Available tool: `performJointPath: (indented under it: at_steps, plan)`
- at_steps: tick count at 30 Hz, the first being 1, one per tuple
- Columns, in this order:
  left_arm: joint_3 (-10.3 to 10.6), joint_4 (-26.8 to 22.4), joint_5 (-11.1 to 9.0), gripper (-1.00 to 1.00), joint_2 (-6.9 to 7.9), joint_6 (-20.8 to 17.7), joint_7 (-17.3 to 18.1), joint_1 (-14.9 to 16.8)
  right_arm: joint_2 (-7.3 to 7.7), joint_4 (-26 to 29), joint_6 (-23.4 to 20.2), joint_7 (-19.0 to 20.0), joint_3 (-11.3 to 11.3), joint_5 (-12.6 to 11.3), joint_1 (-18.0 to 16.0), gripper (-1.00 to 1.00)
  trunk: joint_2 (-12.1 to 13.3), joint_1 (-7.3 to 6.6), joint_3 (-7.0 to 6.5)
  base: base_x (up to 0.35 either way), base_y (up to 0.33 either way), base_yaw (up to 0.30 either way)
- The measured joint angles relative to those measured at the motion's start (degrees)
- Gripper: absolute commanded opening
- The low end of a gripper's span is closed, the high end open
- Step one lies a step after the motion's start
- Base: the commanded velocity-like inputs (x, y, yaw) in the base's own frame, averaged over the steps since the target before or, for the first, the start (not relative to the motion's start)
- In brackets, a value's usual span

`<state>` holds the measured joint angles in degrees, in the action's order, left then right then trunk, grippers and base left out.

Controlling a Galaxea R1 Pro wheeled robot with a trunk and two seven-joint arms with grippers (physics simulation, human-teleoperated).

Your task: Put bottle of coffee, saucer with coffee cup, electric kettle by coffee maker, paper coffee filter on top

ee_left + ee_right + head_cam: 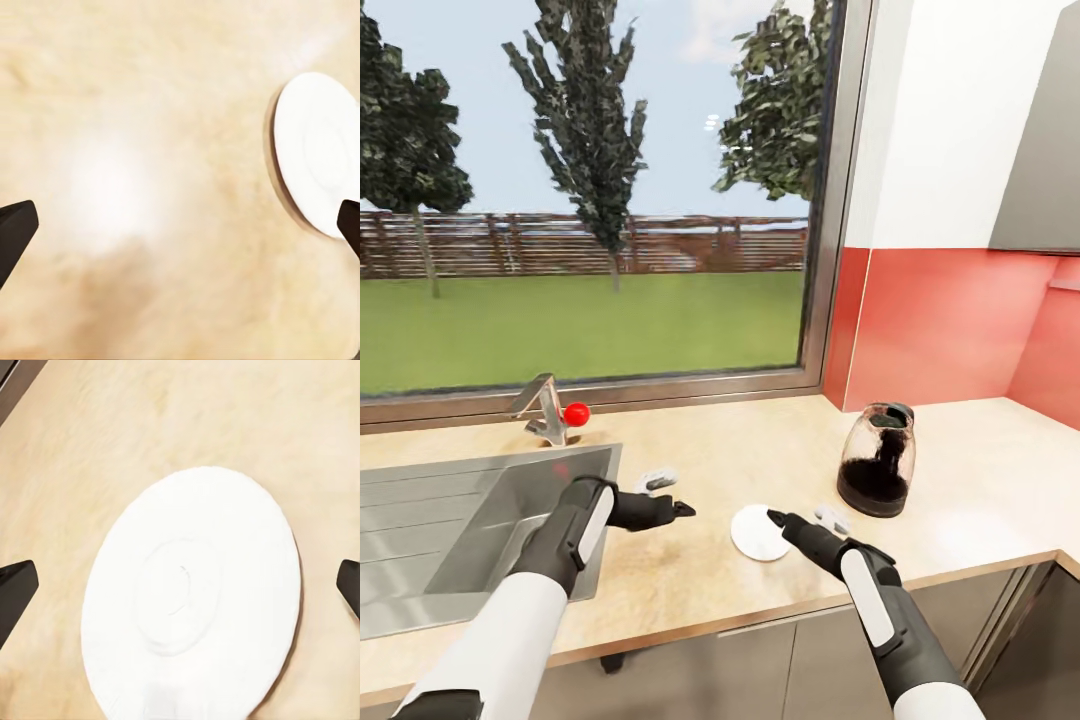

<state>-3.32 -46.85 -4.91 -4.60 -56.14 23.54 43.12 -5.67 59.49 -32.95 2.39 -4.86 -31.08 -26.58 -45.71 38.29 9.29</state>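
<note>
Saucer (pixel 191 600) rim cut off at right wrist view's edge.

Both arms share one look: a smooth white upper sleeve, then a dark grey forearm casing with a long white inlay panel along its top. Each narrows into a black wrist. The left claw (pixel 668 495) has two black pointed fingers; the right claw (pixel 803 520) matches it. In the wrist views, the fingertips (pixel 15 596) appear as dark matte wedges.
</note>
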Motion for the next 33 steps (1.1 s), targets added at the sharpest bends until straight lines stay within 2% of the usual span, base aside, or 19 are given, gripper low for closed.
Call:
performJointPath:
  at_steps: [14, 20, 26, 28, 29, 30, 33]
  plan:
    - [0.0, 1.6, -0.4, 1.00, -0.10, 0.0, -0.3, 0.0, 0.02, -1.5, -0.1, 0.0, 0.0, 0.2, 0.0, 1.00, 0.0, 0.00, 0.00, 0.080, -0.039, 0.000]
    - [-0.1, 2.3, -0.4, 1.00, -1.26, 0.0, -0.3, 0.0, 0.03, -2.0, 0.1, 0.2, 0.0, 0.3, 0.0, 1.00, 0.0, 0.00, -0.01, 0.001, 0.000, 0.000]
    - [-0.1, 4.2, -0.5, 1.00, -1.64, 0.0, -0.3, 0.0, 0.03, -2.0, 0.1, 0.3, 0.0, 0.3, 0.0, 1.00, 0.0, 0.00, -0.01, 0.000, 0.000, 0.000]
    - [-0.1, 4.4, -1.7, 1.00, -1.68, 0.0, -0.3, 0.0, 0.03, -2.0, 0.1, 0.3, 0.0, 0.2, 0.0, 1.00, 0.0, 0.00, -0.01, 0.000, 0.000, 0.000]
    - [-0.1, 5.0, -3.7, 1.00, -1.67, 0.0, -0.5, 0.0, 0.03, -2.0, 0.1, 0.3, 0.0, 0.2, 0.0, 1.00, 0.0, 0.00, -0.01, 0.000, 0.000, 0.000]
    - [0.0, 5.5, -4.6, 1.00, -1.66, 0.0, -0.5, 0.0, 0.03, -2.0, 0.1, 0.3, 0.1, 0.1, 0.0, 1.00, 0.0, 0.00, -0.01, 0.000, 0.000, 0.000]
    - [0.0, 6.2, -6.2, 1.00, -1.67, 0.0, -0.6, 0.0, 0.03, -2.1, 0.1, 0.4, 0.1, 0.1, 0.0, 1.00, 0.0, 0.00, -0.01, 0.000, 0.000, 0.000]
